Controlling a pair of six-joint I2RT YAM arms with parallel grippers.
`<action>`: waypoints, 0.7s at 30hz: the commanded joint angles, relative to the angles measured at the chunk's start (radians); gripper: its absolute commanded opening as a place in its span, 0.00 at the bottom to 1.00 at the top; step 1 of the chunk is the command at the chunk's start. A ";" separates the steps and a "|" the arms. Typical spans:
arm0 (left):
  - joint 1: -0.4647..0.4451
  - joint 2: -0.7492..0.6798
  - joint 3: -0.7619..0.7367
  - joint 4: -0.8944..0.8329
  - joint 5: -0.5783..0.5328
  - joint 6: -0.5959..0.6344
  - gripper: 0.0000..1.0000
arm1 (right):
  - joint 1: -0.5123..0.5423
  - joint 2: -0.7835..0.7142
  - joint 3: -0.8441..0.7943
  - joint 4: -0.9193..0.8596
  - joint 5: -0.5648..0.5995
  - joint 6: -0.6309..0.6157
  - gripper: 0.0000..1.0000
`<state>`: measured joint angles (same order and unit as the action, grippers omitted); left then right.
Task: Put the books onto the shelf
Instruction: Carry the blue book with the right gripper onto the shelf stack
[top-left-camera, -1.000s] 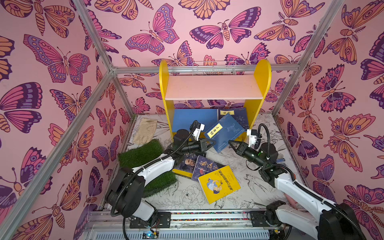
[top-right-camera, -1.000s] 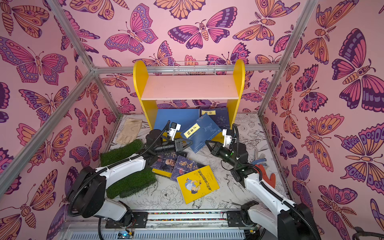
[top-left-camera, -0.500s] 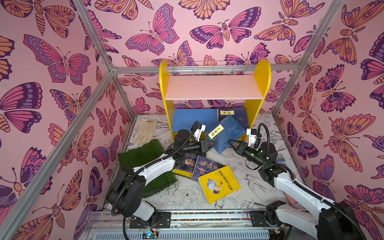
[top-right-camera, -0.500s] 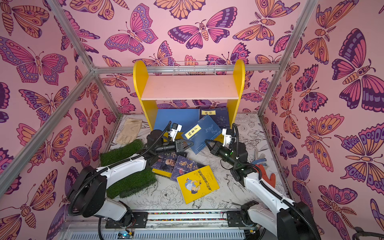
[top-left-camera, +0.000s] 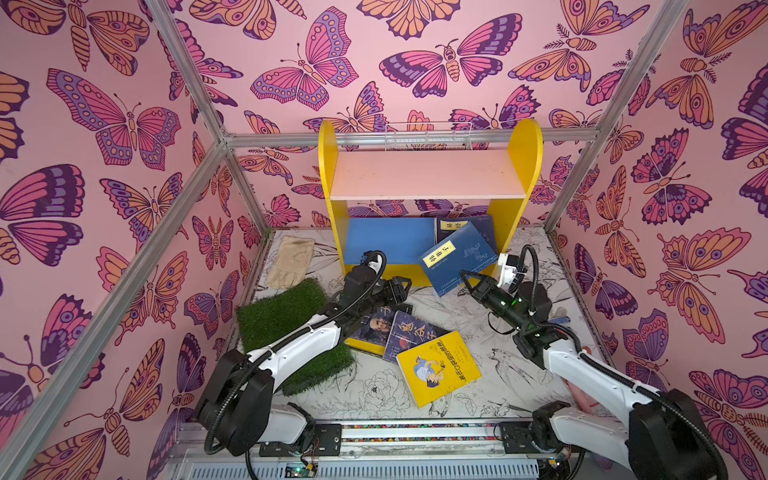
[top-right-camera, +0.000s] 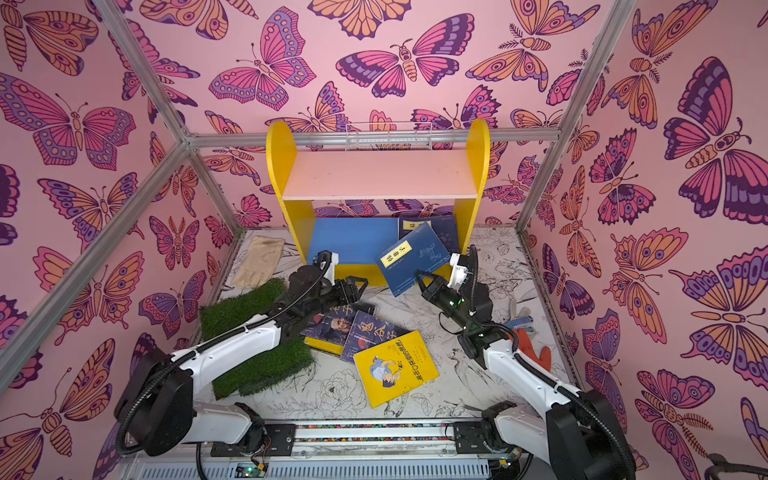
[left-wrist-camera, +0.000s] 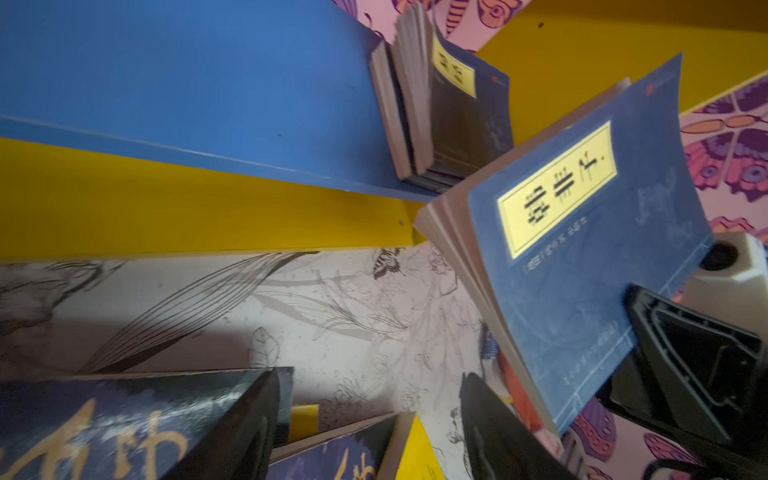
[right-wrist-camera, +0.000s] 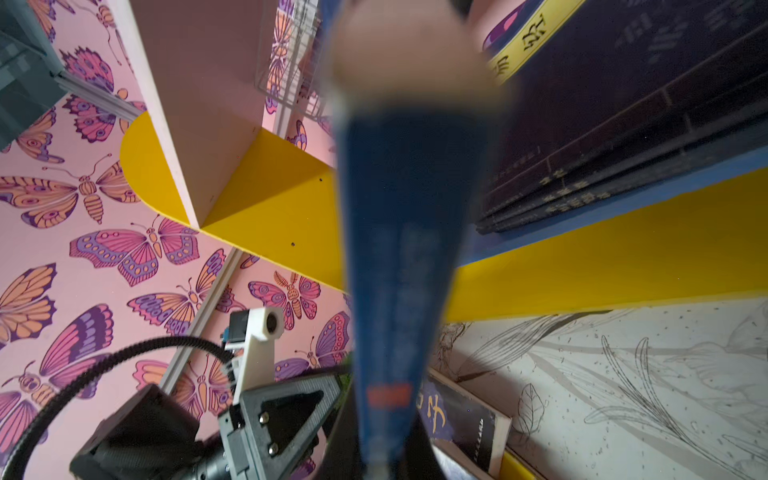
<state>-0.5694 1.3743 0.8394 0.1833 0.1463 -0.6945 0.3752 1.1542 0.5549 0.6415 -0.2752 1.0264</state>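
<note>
Right tool (top-left-camera: 462, 275) is pinched narrow on the navy book (top-left-camera: 457, 257) with the yellow label, gripping its 5 o'clock edge. The right wrist view shows the spine running straight out from between the jaws. The book is tilted and off the tabletop (top-left-camera: 374, 395). Its upper half is over the front of the shelf (top-left-camera: 328, 174), above the blue lower board (top-left-camera: 386, 243). Can't tell if it touches the board.

Left tool (top-left-camera: 405, 296) is spread wide and holding nothing. It sits at 9 o'clock of that book, apart from it, just in front of the shelf base.

The shelf stands at 12 o'clock of the tabletop. A navy stack (top-left-camera: 467, 224) lies at the 3 o'clock end of the blue board, beside the yellow side panel.

Loose books on the tabletop, at 6 o'clock of the shelf:
- portrait book (top-left-camera: 376, 328), partly under the left arm
- dark blue book with gold characters (top-left-camera: 413, 336), at the portrait book's 3 o'clock and overlapping it
- bright yellow book (top-left-camera: 438, 368), at 5 o'clock, touching the dark blue one

Green turf (top-left-camera: 286, 320) is at 9 o'clock of that pile, under the left arm. Beige glove (top-left-camera: 291, 259) is at 12 o'clock of the turf. Wire basket (top-left-camera: 428, 137) is behind the shelf top.
</note>
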 joint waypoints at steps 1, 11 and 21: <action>0.003 -0.027 -0.037 -0.064 -0.104 0.014 0.71 | -0.002 0.030 0.091 0.121 0.094 0.033 0.00; 0.002 -0.040 -0.070 -0.059 -0.073 0.000 0.72 | -0.002 0.231 0.212 0.270 0.313 0.135 0.00; 0.003 -0.065 -0.096 -0.069 -0.031 0.000 0.72 | 0.000 0.379 0.272 0.375 0.441 0.224 0.00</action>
<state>-0.5690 1.3331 0.7681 0.1314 0.0940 -0.6968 0.3752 1.5299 0.7662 0.9012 0.0921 1.2114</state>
